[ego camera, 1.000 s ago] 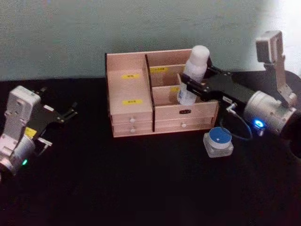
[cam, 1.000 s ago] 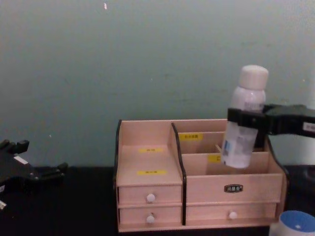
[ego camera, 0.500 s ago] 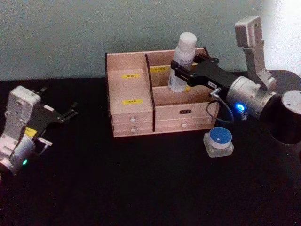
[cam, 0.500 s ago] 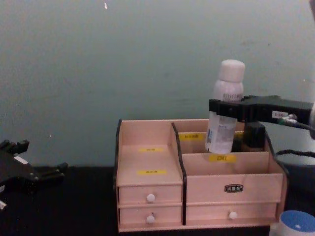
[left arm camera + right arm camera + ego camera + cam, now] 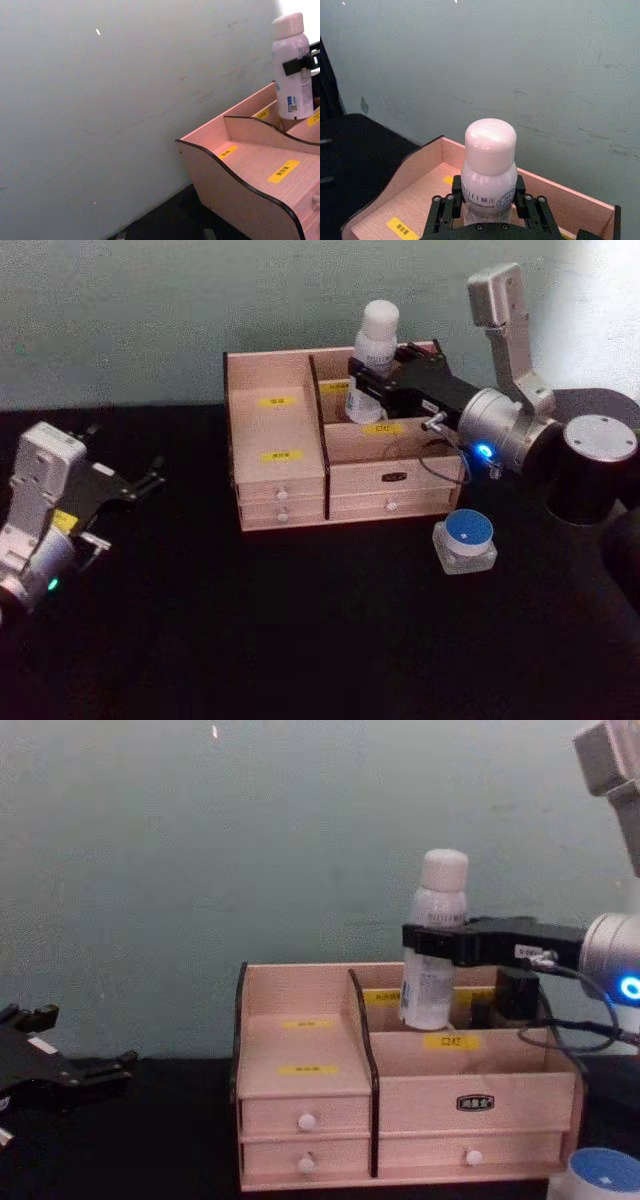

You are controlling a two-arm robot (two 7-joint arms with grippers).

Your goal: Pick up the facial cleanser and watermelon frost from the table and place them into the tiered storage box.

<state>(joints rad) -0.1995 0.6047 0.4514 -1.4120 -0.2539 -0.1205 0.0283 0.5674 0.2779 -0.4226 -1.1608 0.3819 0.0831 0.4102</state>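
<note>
Your right gripper is clamped round the waist of the bottle, which I take to be the facial cleanser. Over the last second it has carried the bottle left and back toward the wall, from above the front right tiers of the box to the rear right compartment, just beside the centre divider, at about the same height. In the chest view the base now sits below the back rim, about level with the tier wall in front. You cannot tell whether it touches the floor, so I judge the placing nearly done but the release still to come. The bottle stands upright, long axis vertical, cap up. The jar waits on the table by the box's right front corner. Your left gripper is parked well off to the left.
</note>
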